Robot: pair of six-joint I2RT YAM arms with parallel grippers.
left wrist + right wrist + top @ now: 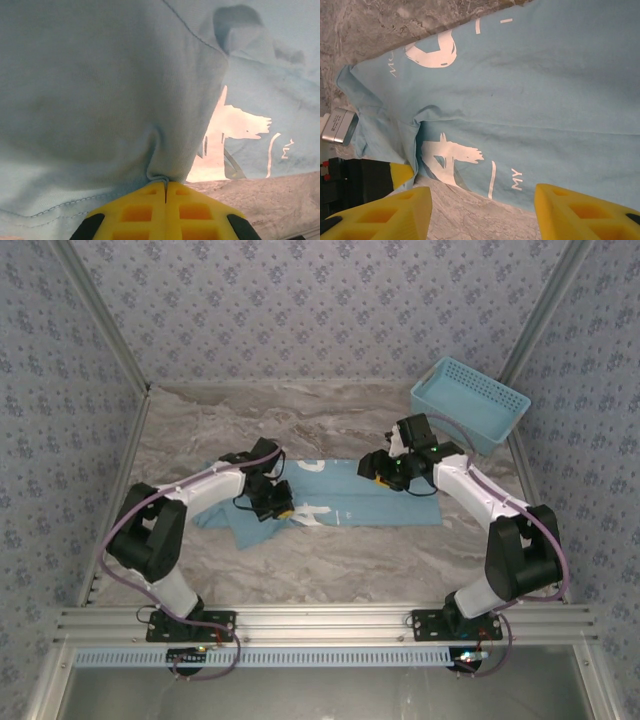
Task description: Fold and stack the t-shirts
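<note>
The t-shirt point(340, 490) lies spread across the middle of the counter point(330, 420), its left part bunched and rumpled toward the left edge, with the basket point(470, 405) at the far right corner well apart from it. The left end effector point(165, 190) has its jaws pressed together on a small gather of the cloth, caught at the very tips. The right end effector point(482, 192) hangs over the printed chest with its jaws spread and nothing between them. The likeliest trouble is that thin pinch: a quick pull could let the cloth slide out, or the tips may have taken two layers, so the underside would drag along and the fold would come out crooked. With nothing pinning the right side, the whole garment might also slide toward the left edge instead of folding. The two arms are close together over the middle, so a crossing move risks a bump. Cloth drapes across much of the left wrist view, so how many layers are pinched cannot be told. From above, the left end effector covers its own grasp point. Collar and sleeves are hard to make out, the white lettering is partly cut off, and the basket's inside is too small to read.
</note>
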